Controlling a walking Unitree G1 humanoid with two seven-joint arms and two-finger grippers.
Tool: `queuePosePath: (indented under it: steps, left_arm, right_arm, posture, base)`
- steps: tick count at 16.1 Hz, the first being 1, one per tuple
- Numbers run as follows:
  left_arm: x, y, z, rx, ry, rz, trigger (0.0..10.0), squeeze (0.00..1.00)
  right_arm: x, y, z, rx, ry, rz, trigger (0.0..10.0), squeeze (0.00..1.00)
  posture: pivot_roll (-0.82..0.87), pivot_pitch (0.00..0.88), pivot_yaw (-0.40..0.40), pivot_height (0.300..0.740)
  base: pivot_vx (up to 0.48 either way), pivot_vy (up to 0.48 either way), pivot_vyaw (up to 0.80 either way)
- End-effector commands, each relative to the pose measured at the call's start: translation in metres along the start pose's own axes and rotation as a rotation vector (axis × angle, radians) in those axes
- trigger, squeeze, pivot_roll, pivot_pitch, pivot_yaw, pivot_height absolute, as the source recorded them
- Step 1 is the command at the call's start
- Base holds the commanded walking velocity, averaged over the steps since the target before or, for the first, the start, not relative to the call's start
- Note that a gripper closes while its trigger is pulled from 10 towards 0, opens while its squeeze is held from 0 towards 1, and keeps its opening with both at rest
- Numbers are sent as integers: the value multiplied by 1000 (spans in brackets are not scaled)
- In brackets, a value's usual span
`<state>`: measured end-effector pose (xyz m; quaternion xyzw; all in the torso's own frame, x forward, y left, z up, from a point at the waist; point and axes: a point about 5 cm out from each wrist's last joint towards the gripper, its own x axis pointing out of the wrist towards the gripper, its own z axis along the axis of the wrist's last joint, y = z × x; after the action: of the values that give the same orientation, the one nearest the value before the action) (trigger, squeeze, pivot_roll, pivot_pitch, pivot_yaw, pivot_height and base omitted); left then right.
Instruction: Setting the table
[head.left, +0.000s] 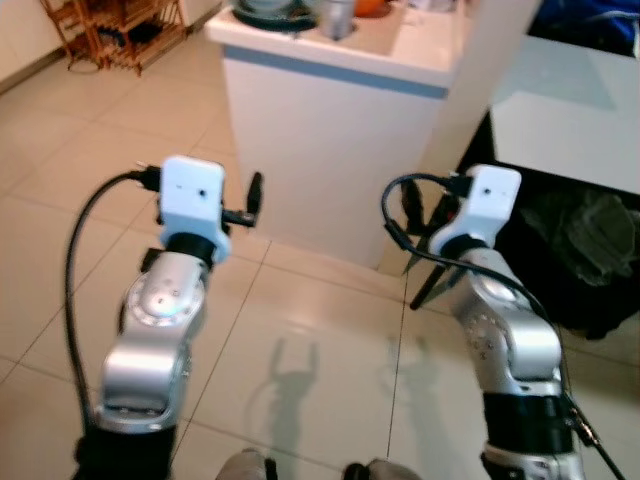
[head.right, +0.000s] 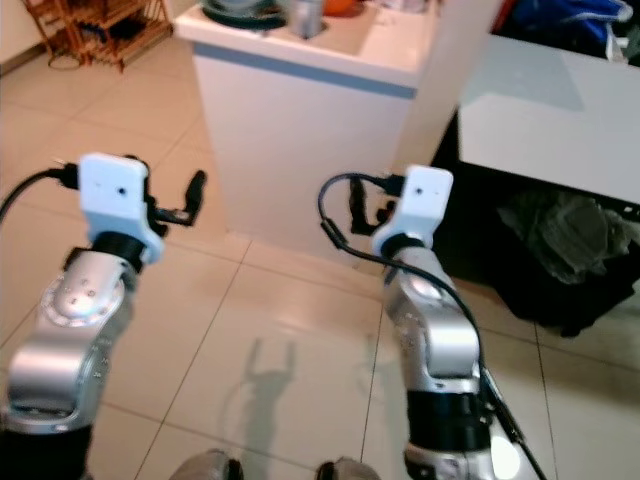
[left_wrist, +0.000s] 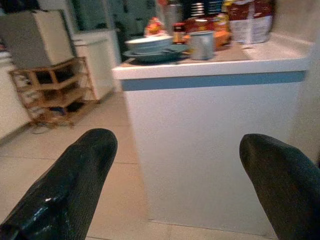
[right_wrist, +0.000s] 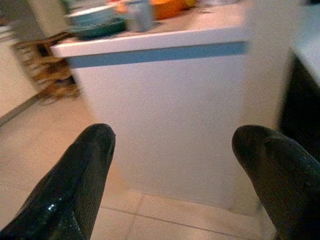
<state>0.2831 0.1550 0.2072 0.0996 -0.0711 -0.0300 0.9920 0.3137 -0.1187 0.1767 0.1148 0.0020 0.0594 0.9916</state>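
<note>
A white counter with a blue stripe (head.left: 330, 140) stands right in front of me. On its top sit a pale bowl on a dark plate (left_wrist: 150, 44), a metal cup (left_wrist: 201, 45) and several jars and orange items behind them. My left gripper (left_wrist: 177, 150) is raised before the counter's front, open, with nothing between its fingers (left_wrist: 75, 180). My right gripper (right_wrist: 172, 145) is held at the same height toward the counter's right part, also open and holding nothing. Both are short of the counter and slightly higher than its top.
A wooden rack (head.left: 110, 30) stands at the far left on the tiled floor (head.left: 300, 330). To the right is a white table (head.left: 570, 120) with dark bags (head.left: 580, 250) under it. A white pillar (head.left: 490, 70) rises between counter and table.
</note>
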Motion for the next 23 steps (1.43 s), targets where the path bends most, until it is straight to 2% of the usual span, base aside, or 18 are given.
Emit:
queuePosePath:
  steps: [1,5,7,9,11,12,14,16,17,19,20,21,23]
  left_arm:
    - [-1,-7,7,-7,-37,-34,10000,0]
    - [-1,-7,9,3,-37,-40,10000,0]
    - [-1,-6,8,6,-35,-39,10000,0]
    - [-1,-5,8,19,-34,-39,10000,0]
    - [-1,-5,8,18,-33,-39,10000,0]
    - [-1,-5,8,21,-34,-38,10000,0]
    - [-1,-4,9,23,-37,-37,10000,0]
    - [-1,-3,9,27,-41,-37,10000,0]
    - [-1,-3,10,32,-44,-38,10000,0]
    - [-1,-5,12,60,-56,-55,10000,0]
    - [-1,-5,11,58,-56,-55,10000,0]
    - [-1,-5,11,57,-57,-53,10000,0]
    - [-1,-5,12,59,-58,-54,10000,0]
  right_arm:
    - [0,-3,2,-2,6,-1,10000,0]
    - [4,1,10,-60,-45,2,10000,0]
    - [5,2,9,-30,-34,6,10000,0]
    - [5,5,11,42,-33,39,10000,0]
    - [6,5,12,13,-30,29,10000,0]
    - [7,3,13,-32,-52,9,10000,0]
    - [9,2,26,-103,-197,-18,10000,0]
    - [11,3,32,-87,-242,-29,10000,0]
    - [12,3,35,-76,-251,-32,10000,0]
    - [11,8,29,11,-185,84,10000,0]
    - [11,9,24,20,-160,83,10000,0]
    - [10,10,23,-14,-184,95,10000,0]
    - [9,11,24,-13,-191,101,10000,0]
  posture:
    - [37,79,-58,740]
    - [40,77,-60,740]
    - [43,76,-61,740]
    - [44,77,-63,740]
    - [45,72,-64,740]
    - [44,71,-63,740]
    - [45,64,-63,740]
    - [46,58,-63,740]
    - [46,55,-64,740]
    - [49,48,-65,740]
    - [49,44,-64,740]
    - [48,37,-62,740]
    - [47,33,-61,740]
  base:
    - [311,0,0]
    - [406,0,0]
    - [418,0,0]
    - [414,0,0]
    - [407,0,0]
    - [401,0,0]
    - [399,0,0]
    - [401,0,0]
    - [401,0,0]
    - [399,0,0]
    - [390,0,0]
    - [398,0,0]
    - [398,0,0]
